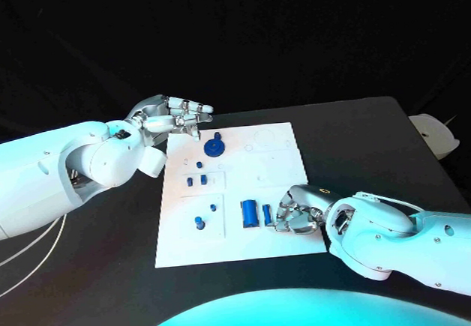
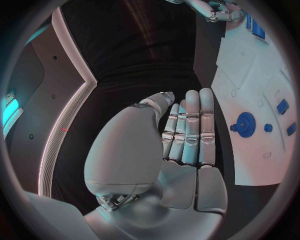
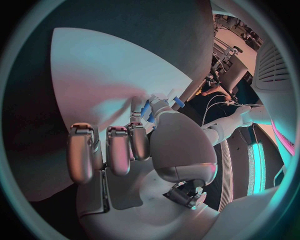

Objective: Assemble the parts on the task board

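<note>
Hovering left hand (image 1: 173, 113) off the far left corner of the task board (image 1: 277, 141), fingers straight and side by side, holding nothing. Hovering right hand (image 1: 295, 211) over the board's near part, curled fingertips near the slim blue part (image 1: 267, 213) beside the thicker one (image 1: 249, 213); grip unclear. Sitting on a black table (image 1: 364, 146).

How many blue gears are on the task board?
1: a blue gear lies near the far edge of the task board, close to the left hand. Others could be hidden under the right hand.
</note>
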